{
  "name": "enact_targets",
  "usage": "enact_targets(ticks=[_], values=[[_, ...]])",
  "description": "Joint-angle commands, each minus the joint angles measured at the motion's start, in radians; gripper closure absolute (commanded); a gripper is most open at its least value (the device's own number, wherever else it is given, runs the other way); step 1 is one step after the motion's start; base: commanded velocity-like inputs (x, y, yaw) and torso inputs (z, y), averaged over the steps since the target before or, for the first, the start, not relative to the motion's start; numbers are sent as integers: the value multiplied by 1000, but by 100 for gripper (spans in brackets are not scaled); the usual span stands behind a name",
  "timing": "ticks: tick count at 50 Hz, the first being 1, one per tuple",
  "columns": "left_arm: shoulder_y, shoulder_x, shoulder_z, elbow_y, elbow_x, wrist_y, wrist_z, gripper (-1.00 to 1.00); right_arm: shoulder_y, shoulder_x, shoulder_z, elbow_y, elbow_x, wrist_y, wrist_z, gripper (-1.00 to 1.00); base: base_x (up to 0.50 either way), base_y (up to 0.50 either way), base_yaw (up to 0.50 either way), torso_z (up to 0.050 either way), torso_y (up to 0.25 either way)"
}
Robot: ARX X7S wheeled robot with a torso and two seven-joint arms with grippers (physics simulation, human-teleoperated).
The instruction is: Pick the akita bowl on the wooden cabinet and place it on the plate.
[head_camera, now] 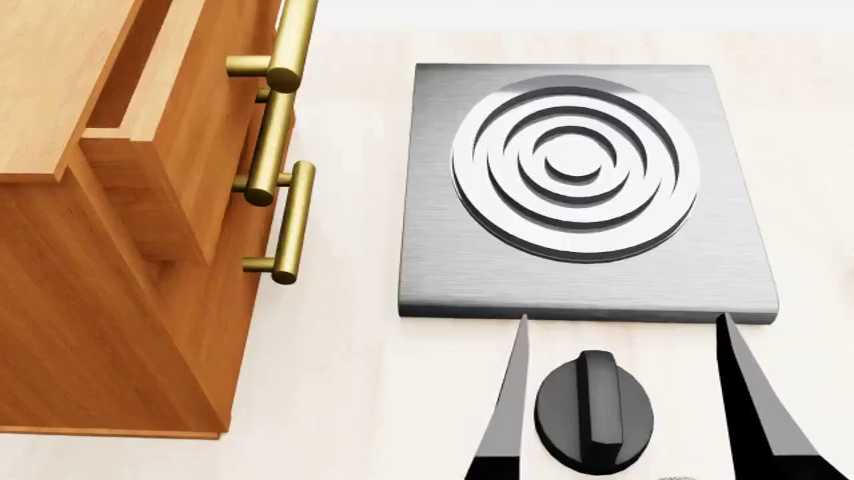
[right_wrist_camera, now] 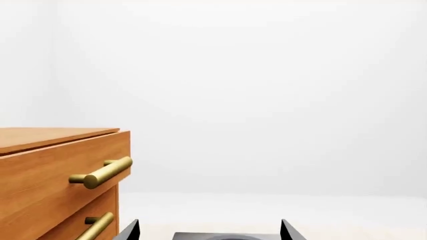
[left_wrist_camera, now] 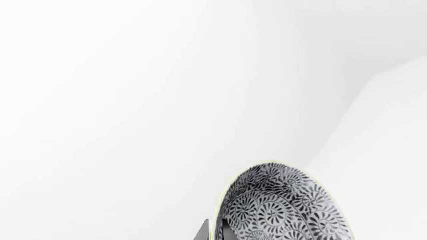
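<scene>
Plainly, akita bowl sits on left end effector; no readable writing.

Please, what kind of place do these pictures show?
Probably a simulated kitchen: a grey burner with concentric rings, a black knob in front of it, and a wooden cabinet with brass handles beside it on a pale counter.

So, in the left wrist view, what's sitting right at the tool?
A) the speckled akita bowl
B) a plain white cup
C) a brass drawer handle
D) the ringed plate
A: the akita bowl, with its dark floral speckle pattern, fills the lower edge of that view against a plain white background.
</scene>
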Motion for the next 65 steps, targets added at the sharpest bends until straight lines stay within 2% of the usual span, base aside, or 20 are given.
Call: enact_targets(ticks=[1, 10, 36, 65], values=[[34, -32, -20, 208, 0, -95, -51, 100, 0, 3, -2, -10, -3, 5, 5, -100, 0, 0, 0, 0, 0], [63, -45, -26, 362, -31, -177, -81, 100, 4, 4, -6, -17, -5, 13, 8, -100, 0, 0, 0, 0, 2], [118, -14, -52, 545, -101, -318, -148, 100, 3, 15, -1, -28, 1, 9, 15, -100, 0, 0, 0, 0, 0], [198, -49, -8, 652, -126, -340, -168, 100, 5, 20, -8, -33, -2, 14, 22, -100, 0, 0, 0, 0, 1]])
